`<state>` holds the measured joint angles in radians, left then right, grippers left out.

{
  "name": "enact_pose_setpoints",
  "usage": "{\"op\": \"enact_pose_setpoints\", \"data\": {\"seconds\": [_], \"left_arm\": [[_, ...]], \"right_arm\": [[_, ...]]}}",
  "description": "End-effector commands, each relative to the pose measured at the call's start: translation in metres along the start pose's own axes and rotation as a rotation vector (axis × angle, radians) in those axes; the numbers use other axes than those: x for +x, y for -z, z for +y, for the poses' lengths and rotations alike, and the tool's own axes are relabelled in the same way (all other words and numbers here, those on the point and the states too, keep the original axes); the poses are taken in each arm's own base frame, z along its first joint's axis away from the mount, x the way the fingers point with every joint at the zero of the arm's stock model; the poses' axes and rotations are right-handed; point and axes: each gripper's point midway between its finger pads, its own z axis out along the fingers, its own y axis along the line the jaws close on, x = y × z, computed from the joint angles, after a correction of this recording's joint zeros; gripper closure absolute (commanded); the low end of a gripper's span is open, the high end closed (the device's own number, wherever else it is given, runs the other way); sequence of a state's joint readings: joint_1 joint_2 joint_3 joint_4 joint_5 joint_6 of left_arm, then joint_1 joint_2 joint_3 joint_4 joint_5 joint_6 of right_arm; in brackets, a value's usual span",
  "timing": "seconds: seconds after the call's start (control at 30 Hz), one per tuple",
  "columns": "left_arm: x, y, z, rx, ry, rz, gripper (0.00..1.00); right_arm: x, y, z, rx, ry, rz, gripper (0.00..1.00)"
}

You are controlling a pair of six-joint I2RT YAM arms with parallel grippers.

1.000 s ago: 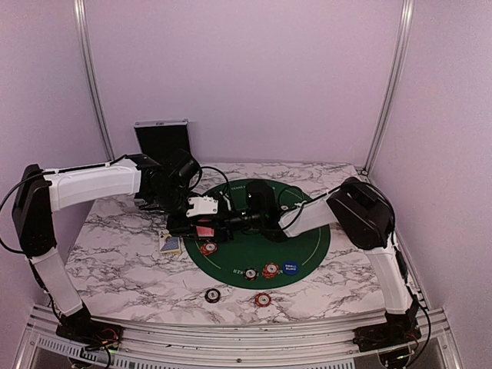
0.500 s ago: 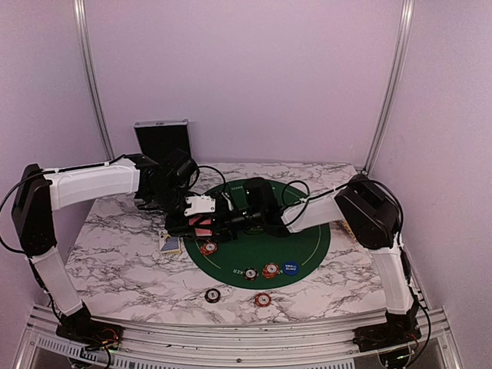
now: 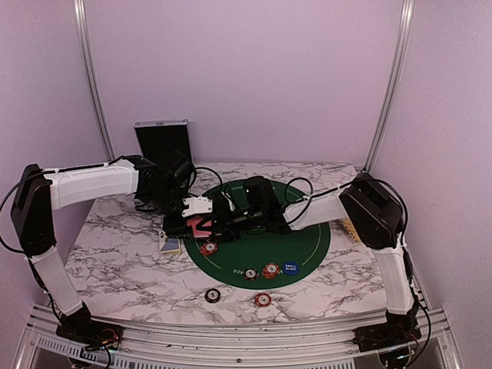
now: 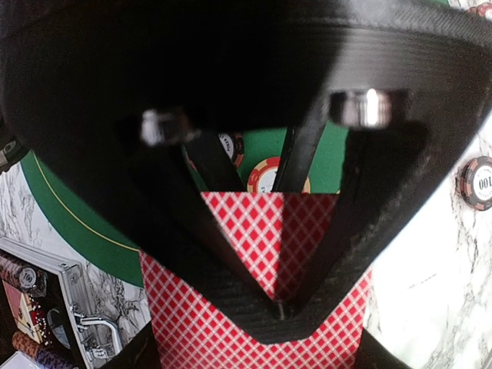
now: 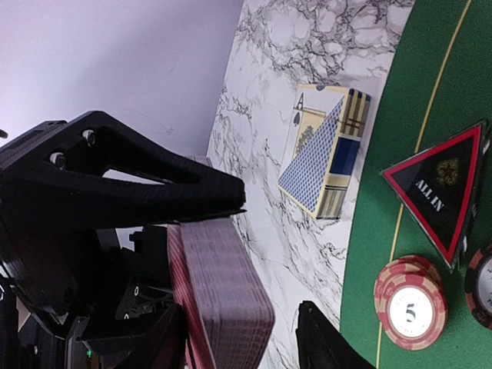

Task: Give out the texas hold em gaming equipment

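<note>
Chips (image 3: pixel 270 270) lie on the mat (image 3: pixel 311 238), the card box (image 3: pixel 170 244) just left of it.

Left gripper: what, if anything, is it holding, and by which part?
The left gripper holds a deck of red diamond-backed playing cards, clamped between its fingertips; exactly which sides they press is hidden.
</note>
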<state>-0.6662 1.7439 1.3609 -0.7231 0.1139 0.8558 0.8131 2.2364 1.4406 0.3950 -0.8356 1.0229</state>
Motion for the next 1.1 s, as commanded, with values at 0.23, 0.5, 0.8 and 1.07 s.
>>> {"op": "enact_pose_setpoints", "data": {"seconds": [0.23, 0.5, 0.8, 1.07], "left_arm": [[-0.003, 0.016, 0.006, -0.026, 0.020, -0.046, 0.82], [0.001, 0.013, 0.005, -0.018, 0.027, -0.038, 0.86], [0.004, 0.008, 0.003, -0.008, 0.032, -0.027, 0.87], [0.005, 0.006, 0.004, -0.008, 0.038, -0.021, 0.88]], "right_arm": [[-0.017, 0.017, 0.017, 0.019, 0.040, -0.043, 0.62], [-0.016, 0.021, 0.018, 0.024, 0.048, -0.044, 0.66], [-0.019, 0.029, 0.033, 0.001, 0.071, -0.062, 0.68], [-0.019, 0.031, 0.035, -0.002, 0.074, -0.066, 0.76]]}}
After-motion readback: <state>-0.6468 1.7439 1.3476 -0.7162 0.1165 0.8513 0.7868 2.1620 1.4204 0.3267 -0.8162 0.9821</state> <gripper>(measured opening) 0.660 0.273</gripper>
